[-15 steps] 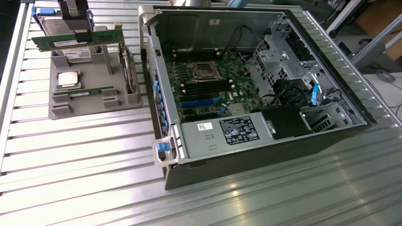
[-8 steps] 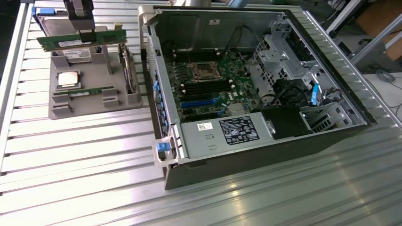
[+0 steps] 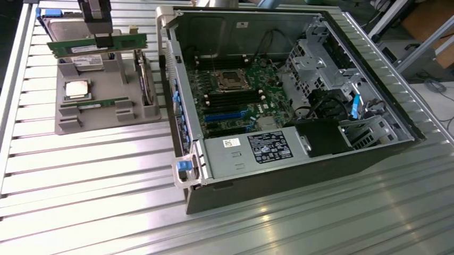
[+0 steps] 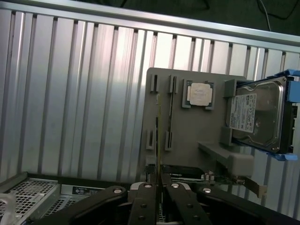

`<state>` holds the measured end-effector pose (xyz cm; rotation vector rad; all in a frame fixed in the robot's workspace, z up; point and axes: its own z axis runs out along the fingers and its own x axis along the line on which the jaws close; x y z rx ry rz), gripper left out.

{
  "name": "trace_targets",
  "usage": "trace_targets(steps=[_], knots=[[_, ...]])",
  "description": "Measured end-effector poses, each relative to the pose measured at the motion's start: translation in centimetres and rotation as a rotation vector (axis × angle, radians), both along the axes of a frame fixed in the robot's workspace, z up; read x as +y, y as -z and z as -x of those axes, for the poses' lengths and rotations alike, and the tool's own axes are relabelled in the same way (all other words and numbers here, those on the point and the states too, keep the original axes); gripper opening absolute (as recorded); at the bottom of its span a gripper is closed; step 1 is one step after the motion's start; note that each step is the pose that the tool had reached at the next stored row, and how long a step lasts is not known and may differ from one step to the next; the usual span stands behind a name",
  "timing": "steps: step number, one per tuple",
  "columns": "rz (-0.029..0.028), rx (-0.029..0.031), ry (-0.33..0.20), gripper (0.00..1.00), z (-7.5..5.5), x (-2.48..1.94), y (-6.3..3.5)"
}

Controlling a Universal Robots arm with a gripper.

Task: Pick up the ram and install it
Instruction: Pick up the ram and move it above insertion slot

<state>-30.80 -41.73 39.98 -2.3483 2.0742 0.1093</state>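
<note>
Exterior view, gripper [image 3: 103, 36] clasping ram [image 3: 74, 48] above holder [image 3: 99, 118]

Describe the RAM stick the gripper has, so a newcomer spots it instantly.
Start at the open computer case; to the exterior view's left of it sits a gray tray. Above that tray hangs the ram, a long green stick clamped in the gripper. Its twin sits in a tray slot near the CPU; this one is in the air.
</note>
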Motion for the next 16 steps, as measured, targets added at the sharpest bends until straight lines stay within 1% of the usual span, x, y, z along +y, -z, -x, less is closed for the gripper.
trace_targets(steps=[16], knots=[[0.0041, 0.0000, 0.000, 0.14, -1.6, 0.00, 0.00]])
